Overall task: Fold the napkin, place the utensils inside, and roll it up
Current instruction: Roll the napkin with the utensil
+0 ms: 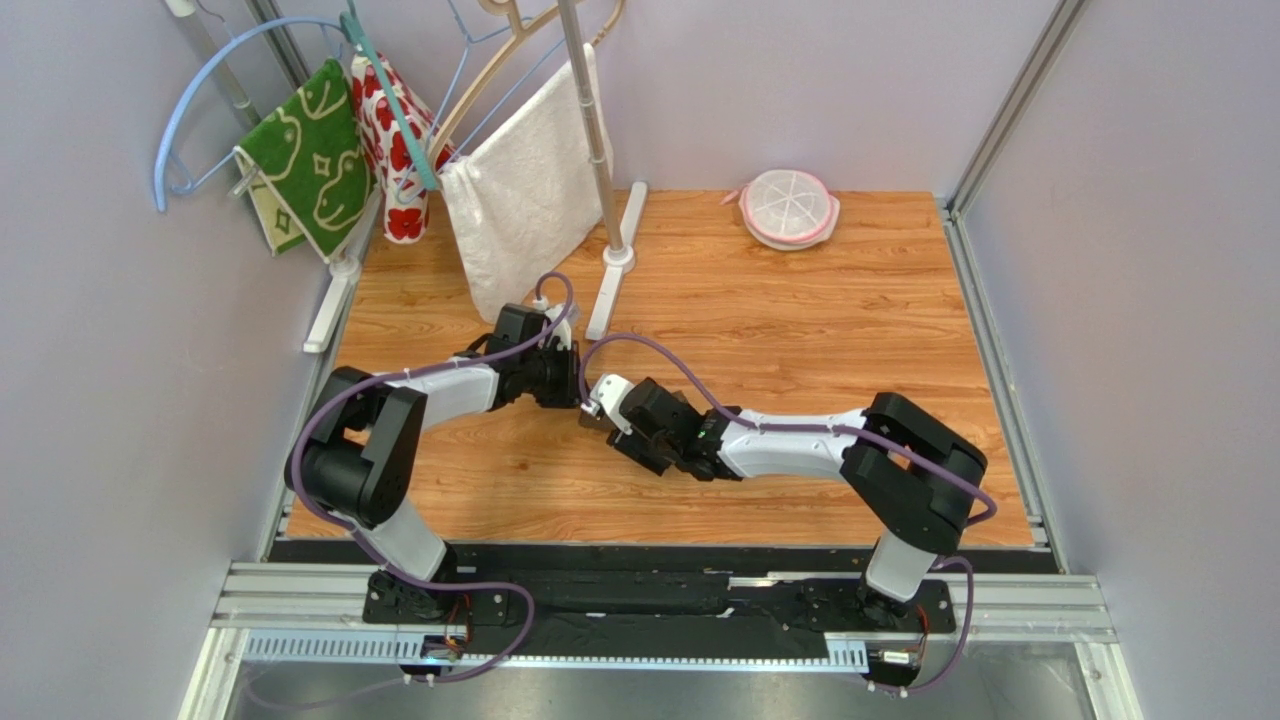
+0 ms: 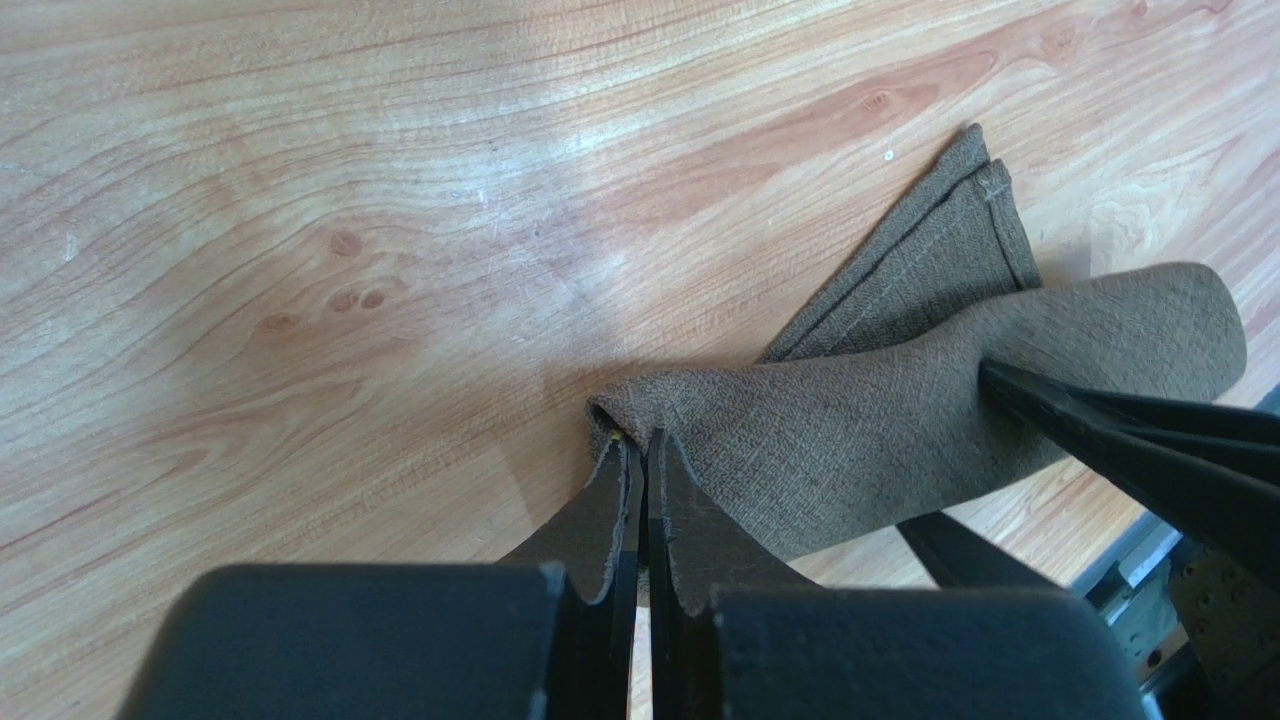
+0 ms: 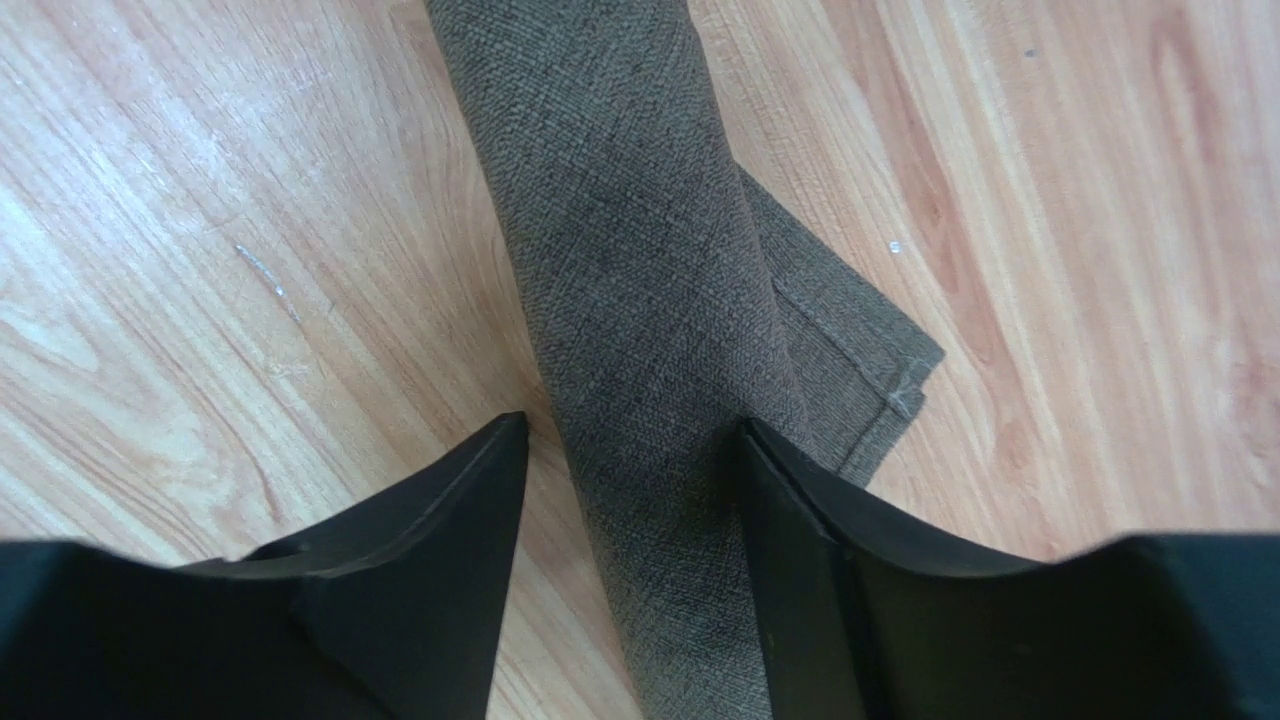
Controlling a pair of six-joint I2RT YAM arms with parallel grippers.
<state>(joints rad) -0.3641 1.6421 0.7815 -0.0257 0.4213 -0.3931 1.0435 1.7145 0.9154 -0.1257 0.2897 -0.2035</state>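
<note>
The napkin (image 3: 646, 300) was seen as a tight dark brown roll lying on the wooden tabletop (image 1: 812, 345), in the middle of the overhead view, where the two grippers met and hid most of it. In the right wrist view the roll ran from the top of the frame to the bottom centre, with a loose hemmed corner poking out from under it at centre right. No orange utensils were seen in any view. Whether they lay inside the roll could not be told.

The left gripper (image 2: 646, 450) was pressed together on one end of the roll, the cloth pinched into a flattened tip at the lower centre of its view. The right gripper (image 3: 631, 425) stood spread astride the roll. The finger at the right of the frame lay against the cloth and bare wood showed beside the other, so nothing was gripped by it.

The rolling was judged all but finished, and the step in hand was taken to be settling the roll and letting go. To do that well, the pinched end should be released slowly with the roll flat on the wood, so that it is neither dragged nor lifted. The loose corner should be left beneath the roll, where the weight holds it shut. The spread fingers should be closed gently on the roll, lest the layers be unwound.
</note>
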